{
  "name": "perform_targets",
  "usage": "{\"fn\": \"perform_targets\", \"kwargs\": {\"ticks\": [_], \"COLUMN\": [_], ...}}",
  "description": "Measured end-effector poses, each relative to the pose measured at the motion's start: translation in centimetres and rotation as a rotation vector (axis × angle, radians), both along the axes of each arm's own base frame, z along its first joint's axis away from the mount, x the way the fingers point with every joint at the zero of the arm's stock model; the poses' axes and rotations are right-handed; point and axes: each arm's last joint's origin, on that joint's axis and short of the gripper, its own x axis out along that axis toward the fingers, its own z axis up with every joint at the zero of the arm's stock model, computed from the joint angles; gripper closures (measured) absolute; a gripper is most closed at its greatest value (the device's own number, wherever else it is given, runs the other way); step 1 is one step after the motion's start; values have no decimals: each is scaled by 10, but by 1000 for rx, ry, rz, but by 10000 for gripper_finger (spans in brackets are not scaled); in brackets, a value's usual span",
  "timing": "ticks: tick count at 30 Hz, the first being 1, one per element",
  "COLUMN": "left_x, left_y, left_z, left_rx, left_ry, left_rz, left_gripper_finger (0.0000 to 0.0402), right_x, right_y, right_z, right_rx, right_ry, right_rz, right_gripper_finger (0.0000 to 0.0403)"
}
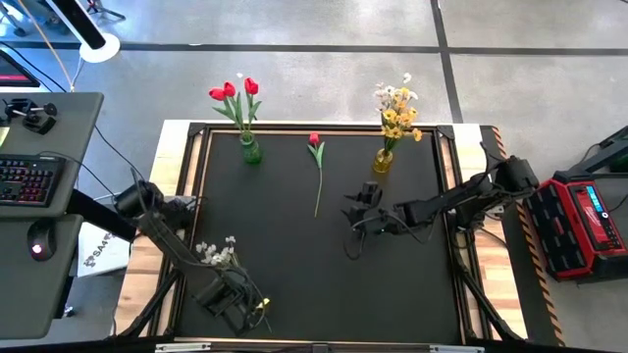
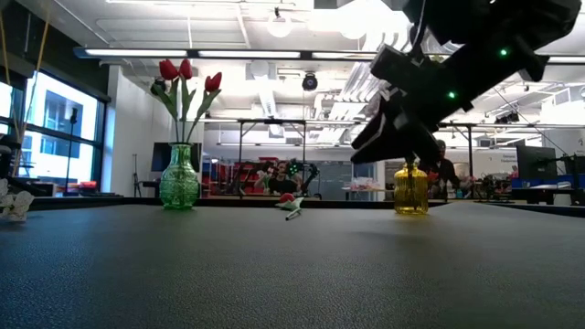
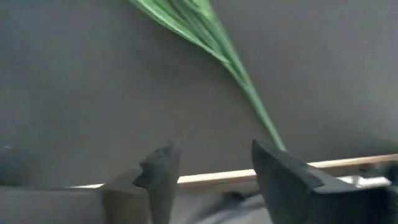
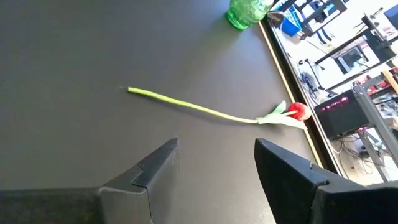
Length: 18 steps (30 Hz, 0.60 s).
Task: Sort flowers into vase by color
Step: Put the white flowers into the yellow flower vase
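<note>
Nearest, at the counter's (image 1: 294, 284) front-left corner: left gripper (image 1: 234, 302) low over the dark mat, fingers (image 3: 283, 180) spread apart, closed on nothing. Just beside it, a spray of small white blossoms (image 1: 216, 251) lying on the mat, its green stem (image 3: 249, 93) running down toward the gap between the fingers (contact not clear from the wrist view).

Farther in, right of centre: right gripper (image 1: 365, 201) held above the counter, reaching in from the right edge, fingers (image 4: 292, 180) parted and empty. Seen in the low view as a dark mass hanging clear of the surface.

Ahead of that gripper, near the middle of the counter: one red tulip (image 1: 316, 169) lying flat, bloom toward the far edge, stem end toward the front, apart from both vases.

Along the far edge: green vase (image 1: 251, 151) on the left, upright, holding three red tulips (image 1: 235, 93); yellow vase (image 1: 382, 161) on the right, upright, holding a mixed bunch of yellow and white blossoms (image 1: 396, 110). Lone tulip's bloom roughly between the two vases.
</note>
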Motion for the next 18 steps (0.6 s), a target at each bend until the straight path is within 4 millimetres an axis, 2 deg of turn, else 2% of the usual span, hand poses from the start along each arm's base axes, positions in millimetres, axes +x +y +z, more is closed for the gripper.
{"fn": "perform_targets", "kwargs": {"ticks": [4, 7, 10, 13, 18], "left_x": [-9, -14, -18, -20, -22], "left_y": [12, 22, 30, 36, 51], "left_z": [-16, -31, -42, -45, -49], "left_rx": [74, 113, 160, 190, 249], "left_ry": [80, 124, 114, 105, 102], "left_rz": [11, 18, 18, 10, -113], "left_gripper_finger": [161, 138, 131, 130, 130], "right_x": [-4, -6, -6, -6, -6], "right_y": [4, 6, 9, 11, 16], "right_z": [-4, -6, -6, -5, -3], "right_rx": [19, 36, 41, 37, 44], "right_ry": [-7, -14, -18, -27, -54], "right_rz": [2, 0, 7, 11, 26], "right_gripper_finger": [206, 206, 206, 206, 206]}}
